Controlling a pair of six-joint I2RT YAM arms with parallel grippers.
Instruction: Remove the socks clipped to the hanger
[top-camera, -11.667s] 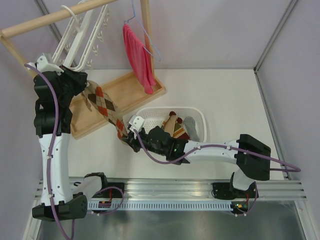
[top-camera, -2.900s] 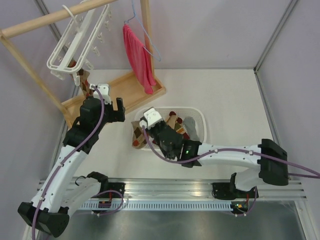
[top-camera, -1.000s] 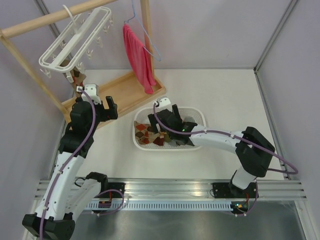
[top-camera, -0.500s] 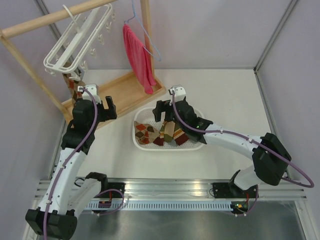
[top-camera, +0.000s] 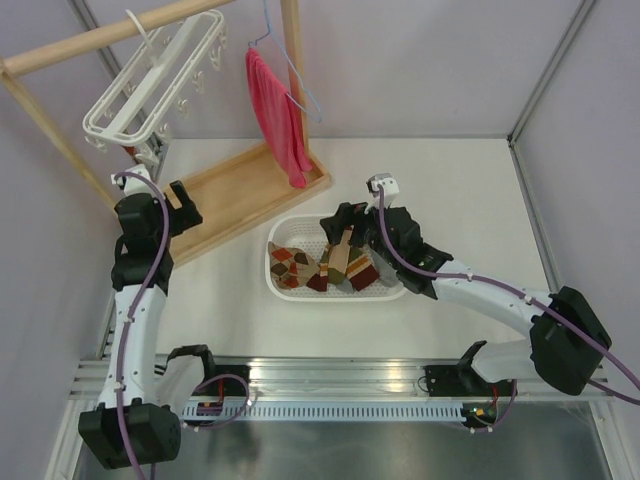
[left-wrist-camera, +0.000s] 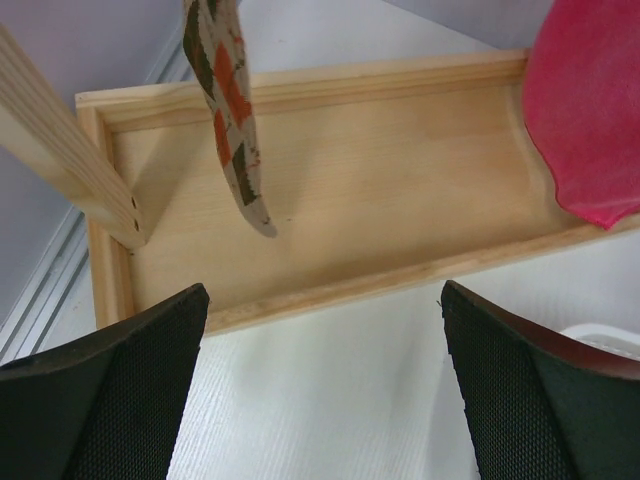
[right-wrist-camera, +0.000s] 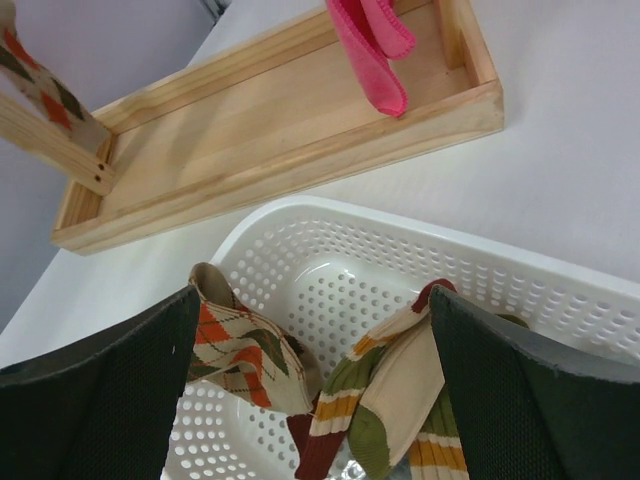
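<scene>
**A:** Where is the hanger (top-camera: 150, 85) sitting?

**B:** It is hanging, tilted, from the wooden rail (top-camera: 110, 35) at far left. One argyle sock (left-wrist-camera: 232, 120) is dangling below it over the wooden tray (left-wrist-camera: 380, 200). Its clip is not showing in the wrist view.

**A:** Left gripper (left-wrist-camera: 322, 300)?

**B:** It is hovering just off the tray's near edge with its jaws spread wide, gripping nothing. The sock's tip is hanging ahead of it, apart from both fingers.

**A:** And the remaining socks (top-camera: 330, 265)?

**B:** They are lying in the white basket (top-camera: 283, 228), right of the tray. An argyle one is sitting at the left end, with striped tan-and-olive ones beside it.

**A:** Right gripper (right-wrist-camera: 312, 300)?

**B:** It is hovering over the basket's far side, looking down into it. Its jaws are standing fully apart with nothing between them, and no sock is touching the fingers.

**A:** Anything else?

**B:** A red cloth (top-camera: 275, 105) is hanging by the right post, its lower end reaching down over the tray.
</scene>
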